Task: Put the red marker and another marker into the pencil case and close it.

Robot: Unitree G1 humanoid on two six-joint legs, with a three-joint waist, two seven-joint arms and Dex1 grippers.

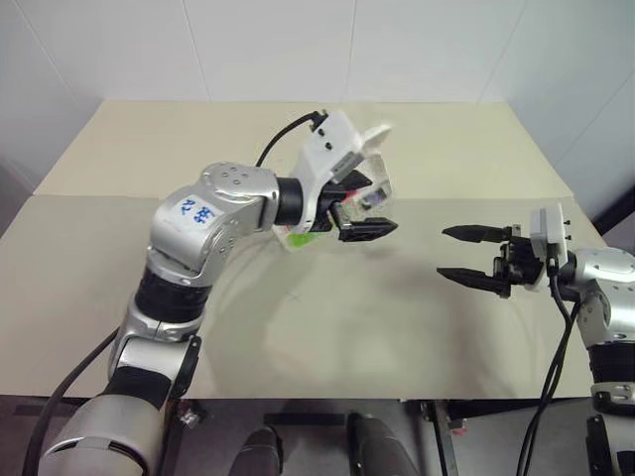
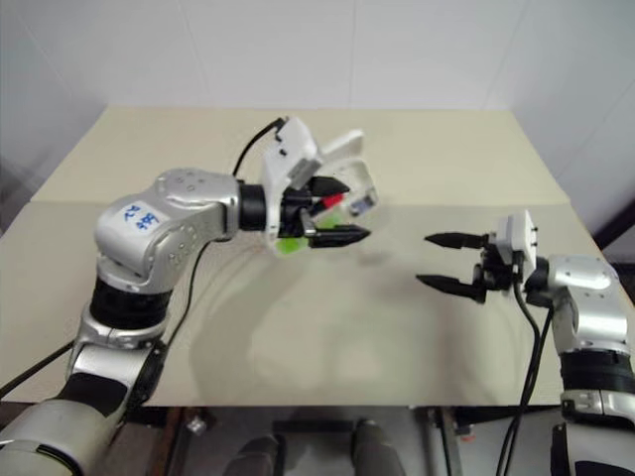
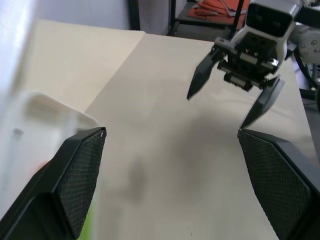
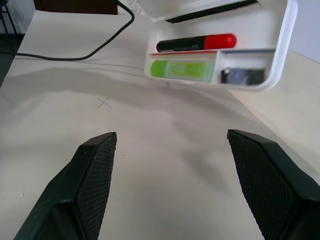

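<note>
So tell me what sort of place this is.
Probably a lab or test room: a plain beige table against bare white walls, the open pencil case up above it, with a black rack behind in the left wrist view.

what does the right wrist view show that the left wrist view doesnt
The right wrist view looks into the open pencil case: the red marker lies in one compartment, the green marker in the one beside it, and a small dark object in a third. The left wrist view instead shows the right gripper, open, across the table. Both share the beige table and a part of the case.
</note>
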